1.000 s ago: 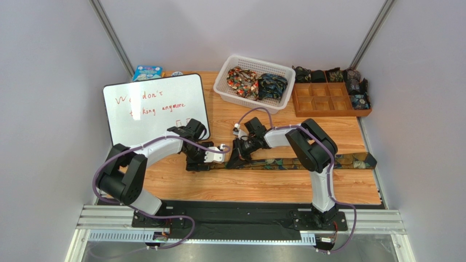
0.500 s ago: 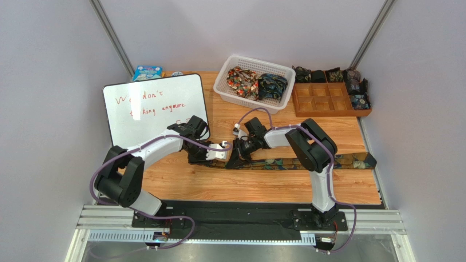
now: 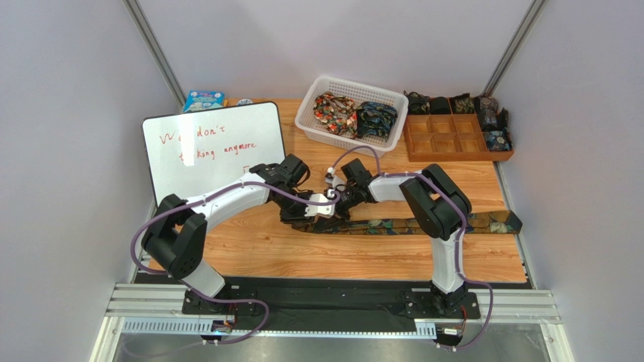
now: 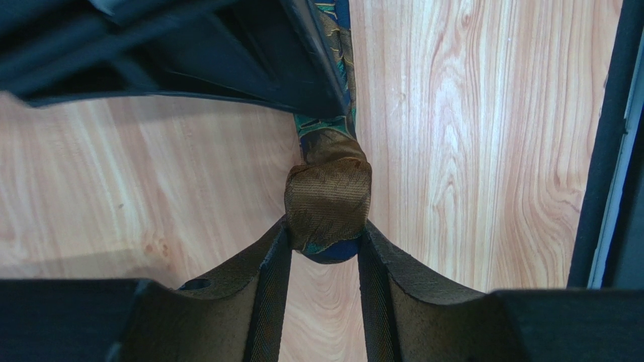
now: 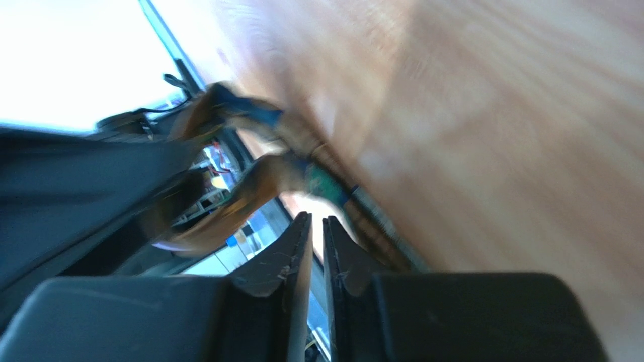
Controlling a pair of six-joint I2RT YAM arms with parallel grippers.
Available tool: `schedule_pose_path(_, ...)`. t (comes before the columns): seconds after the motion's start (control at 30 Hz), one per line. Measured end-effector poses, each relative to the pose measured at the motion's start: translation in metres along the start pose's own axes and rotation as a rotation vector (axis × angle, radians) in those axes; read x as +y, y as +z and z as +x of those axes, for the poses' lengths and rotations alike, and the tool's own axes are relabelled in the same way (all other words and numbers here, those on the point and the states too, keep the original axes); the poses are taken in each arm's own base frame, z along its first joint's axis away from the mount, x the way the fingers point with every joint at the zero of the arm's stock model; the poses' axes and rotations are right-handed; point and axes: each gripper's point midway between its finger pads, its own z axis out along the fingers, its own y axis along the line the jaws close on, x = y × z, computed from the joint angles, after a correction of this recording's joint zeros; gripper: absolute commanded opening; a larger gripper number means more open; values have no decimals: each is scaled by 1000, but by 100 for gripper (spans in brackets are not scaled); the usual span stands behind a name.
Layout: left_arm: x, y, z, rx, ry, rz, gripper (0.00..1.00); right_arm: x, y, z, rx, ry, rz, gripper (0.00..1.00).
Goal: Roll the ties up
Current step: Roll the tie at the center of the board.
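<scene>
Left gripper: pinching the brown rolled end of the dark paisley fabric necktie
Right gripper: fingers almost together — empty

Two hands: the left hand and the right hand. One stretched tie lies on the tabletop. One white basket at twelve o'clock holds two bunched ties: one red-orange tie and one blue-green tie. There is one wooden tray at two o'clock; the rolled ties along it are too small to count. One whiteboard sits at ten o'clock, with one blue packet at eleven.
</scene>
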Motion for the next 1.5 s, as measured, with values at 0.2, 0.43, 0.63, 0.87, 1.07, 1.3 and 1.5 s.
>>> schedule_pose_path(0.2, 4, 10, -5, 2, -36, 22, 43, 18, -42, -15, -82, -25, -19, 35)
schedule_pose_path(0.43, 5, 17, -20, -13, -42, 28, 44, 18, -62, -12, -106, -18, -37, 46)
schedule_pose_path(0.63, 5, 34, -22, -4, -72, 49, 43, 11, -57, -4, -95, 22, -47, 45)
schedule_pose_path(0.87, 6, 51, -22, 8, -119, 69, 41, 14, -49, -14, -113, 25, -83, 42)
schedule_pose_path(1.07, 13, 50, -28, -8, -128, 49, 40, 15, -30, -7, -76, 38, -88, 40)
schedule_pose_path(1.3, 11, 50, -27, -5, -140, 53, 43, 9, -19, -6, -57, 65, -84, 15)
schedule_pose_path(1.5, 11, 50, -29, -13, -135, 56, 69, 11, -18, -7, -57, 49, -79, 0)
